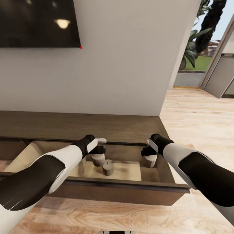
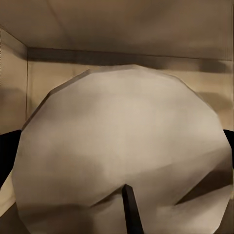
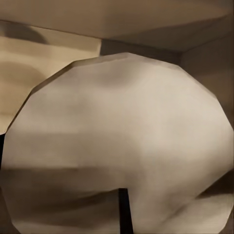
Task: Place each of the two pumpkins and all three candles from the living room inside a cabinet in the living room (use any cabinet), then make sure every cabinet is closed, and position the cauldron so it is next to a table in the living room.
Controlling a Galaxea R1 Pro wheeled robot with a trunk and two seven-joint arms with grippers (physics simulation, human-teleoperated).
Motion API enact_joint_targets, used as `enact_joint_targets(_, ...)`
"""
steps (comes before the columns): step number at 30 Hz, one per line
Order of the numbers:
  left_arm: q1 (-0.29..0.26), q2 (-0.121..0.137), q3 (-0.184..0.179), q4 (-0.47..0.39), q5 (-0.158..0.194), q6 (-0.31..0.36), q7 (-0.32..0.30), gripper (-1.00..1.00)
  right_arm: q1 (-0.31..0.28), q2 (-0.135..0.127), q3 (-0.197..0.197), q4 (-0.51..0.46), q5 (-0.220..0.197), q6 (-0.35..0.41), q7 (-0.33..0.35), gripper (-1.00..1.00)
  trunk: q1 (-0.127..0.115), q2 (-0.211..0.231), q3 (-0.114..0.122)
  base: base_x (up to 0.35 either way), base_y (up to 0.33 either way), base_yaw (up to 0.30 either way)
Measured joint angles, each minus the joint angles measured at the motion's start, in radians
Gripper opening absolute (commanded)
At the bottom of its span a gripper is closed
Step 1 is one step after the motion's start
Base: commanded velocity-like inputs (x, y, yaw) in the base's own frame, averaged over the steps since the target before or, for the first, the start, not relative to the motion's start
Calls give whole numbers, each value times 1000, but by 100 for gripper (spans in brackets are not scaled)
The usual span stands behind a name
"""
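Note:
The cabinet (image 1: 81, 125), a long low dark brown unit, has a drawer (image 1: 123, 191) pulled open, showing a light beige inside. My left gripper (image 1: 97, 152) reaches down into the drawer, shut on an off-white candle (image 1: 97, 161) (image 2: 122, 146) held upright. Just beside it a second candle (image 1: 108, 167) stands free on the drawer floor. My right gripper (image 1: 149, 154) is lowered into the drawer's right end, shut on a third candle (image 1: 150, 161) (image 3: 122, 141). In both wrist views the faceted candle end sits very close to the camera, its dark wick showing.
A black TV (image 1: 35, 22) hangs on the grey wall above the cabinet. Light wooden floor (image 1: 201, 123) runs to the right toward a glazed opening with plants (image 1: 198, 48). The drawer's front edge juts out toward me below both arms.

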Motion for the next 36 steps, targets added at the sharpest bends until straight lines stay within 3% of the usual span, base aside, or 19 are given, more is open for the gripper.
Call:
enact_joint_targets(4, 0, 0, 1, 0, 1, -4, 0, -100, 1, -8, -3, 0, 7, -13, 25, -100, 0, 0, 0, 0, 0, 0)
enact_joint_targets(12, 0, 0, 1, 0, 2, -43, 1, -100, 2, -16, -3, 0, 10, -26, 46, -100, 4, -2, -31, 0, 0, 0)
enact_joint_targets(16, 0, 0, 2, 0, 2, -78, 2, -100, 7, -17, -3, 0, 10, -27, 48, -100, 4, -2, -31, 0, 0, 0)
enact_joint_targets(25, 0, 0, 4, 1, 2, -88, 7, -100, 9, -17, -2, -1, 10, -27, 49, -100, 4, -2, -31, 0, 0, 0)
enact_joint_targets(30, 0, 0, 4, 1, 2, -89, 70, -100, 10, -20, -2, -1, 10, -28, 48, -100, 4, -2, -31, 0, 0, 0)
enact_joint_targets(33, 0, 0, 5, 1, 1, -103, 123, -100, 10, -24, -2, 0, 10, -28, 48, -100, 5, -2, -43, 0, 0, 0)
enact_joint_targets(36, 0, 0, 6, 1, 1, -112, 141, -100, 9, -26, -2, -1, 10, -29, 48, -100, 5, -3, -46, 0, 0, 0)
